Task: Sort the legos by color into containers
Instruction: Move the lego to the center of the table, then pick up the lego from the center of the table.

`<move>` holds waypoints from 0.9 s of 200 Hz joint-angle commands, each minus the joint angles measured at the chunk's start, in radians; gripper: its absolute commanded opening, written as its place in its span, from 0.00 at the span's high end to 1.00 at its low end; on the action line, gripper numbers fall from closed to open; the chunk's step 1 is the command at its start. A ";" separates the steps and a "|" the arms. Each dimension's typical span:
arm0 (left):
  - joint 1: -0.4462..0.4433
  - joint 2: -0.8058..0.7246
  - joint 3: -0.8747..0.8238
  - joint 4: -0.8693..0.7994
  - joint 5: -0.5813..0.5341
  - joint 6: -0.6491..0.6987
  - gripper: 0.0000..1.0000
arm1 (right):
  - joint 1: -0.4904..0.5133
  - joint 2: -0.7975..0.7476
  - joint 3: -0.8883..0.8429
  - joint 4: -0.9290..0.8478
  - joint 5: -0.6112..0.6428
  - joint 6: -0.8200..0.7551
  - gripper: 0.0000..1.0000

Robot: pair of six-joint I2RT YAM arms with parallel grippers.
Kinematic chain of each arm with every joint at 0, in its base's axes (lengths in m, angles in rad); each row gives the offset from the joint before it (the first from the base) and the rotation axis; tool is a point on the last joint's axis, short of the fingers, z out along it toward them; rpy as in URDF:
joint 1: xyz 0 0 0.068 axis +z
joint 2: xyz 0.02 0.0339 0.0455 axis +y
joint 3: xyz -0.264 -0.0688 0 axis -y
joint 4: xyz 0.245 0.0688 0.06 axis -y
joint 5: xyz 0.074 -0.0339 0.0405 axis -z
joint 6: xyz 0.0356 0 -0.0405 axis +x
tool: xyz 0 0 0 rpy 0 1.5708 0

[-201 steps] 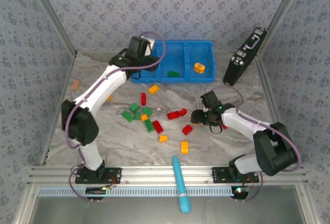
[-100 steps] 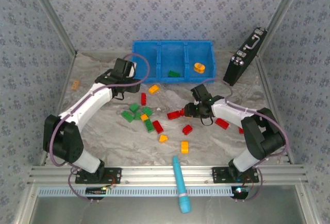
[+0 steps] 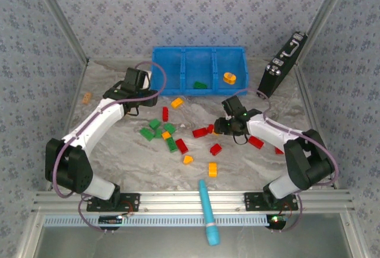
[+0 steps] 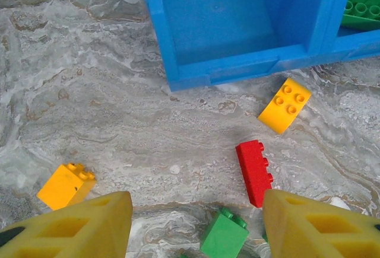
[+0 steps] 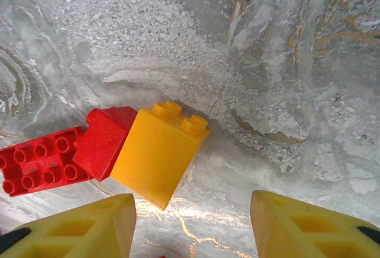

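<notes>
The legos lie scattered mid-table: green ones (image 3: 155,123), red ones (image 3: 181,146) and orange ones (image 3: 212,169). The blue bin (image 3: 199,53) stands at the back; its middle container holds a green brick (image 3: 200,85), its right one an orange piece (image 3: 230,78). My left gripper (image 3: 138,108) hovers open just in front of the bin's left container (image 4: 237,26). Ahead of it lie a green brick (image 4: 222,237), a red brick (image 4: 254,172) and a yellow one (image 4: 285,105). My right gripper (image 3: 228,124) is open and empty, with a yellow brick (image 5: 157,151) touching red bricks (image 5: 65,157) just ahead of its left finger.
A black box-like device (image 3: 282,62) leans at the back right. A teal pen-like cylinder (image 3: 208,210) lies across the front rail. A tan scrap (image 3: 87,98) sits at the far left. Another orange brick (image 4: 65,184) lies left of my left gripper. Patterned walls close in both sides.
My left arm has pulled back from over the bin to the table in front of it. My right gripper has swung left toward the red bricks and narrowed its jaws, uncovering a red brick.
</notes>
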 commanded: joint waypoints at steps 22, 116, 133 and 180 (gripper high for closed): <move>0.009 -0.038 -0.012 0.006 0.022 0.006 0.39 | -0.004 0.022 0.015 -0.014 -0.013 0.022 0.41; 0.015 -0.062 -0.031 -0.014 0.023 0.003 0.39 | -0.030 0.090 0.027 0.102 -0.060 0.072 0.32; 0.015 -0.058 -0.034 -0.012 0.026 0.002 0.39 | -0.038 0.108 0.031 0.121 -0.066 0.087 0.33; 0.016 -0.057 -0.031 -0.020 0.022 0.011 0.39 | -0.044 0.184 0.055 0.122 -0.070 0.091 0.33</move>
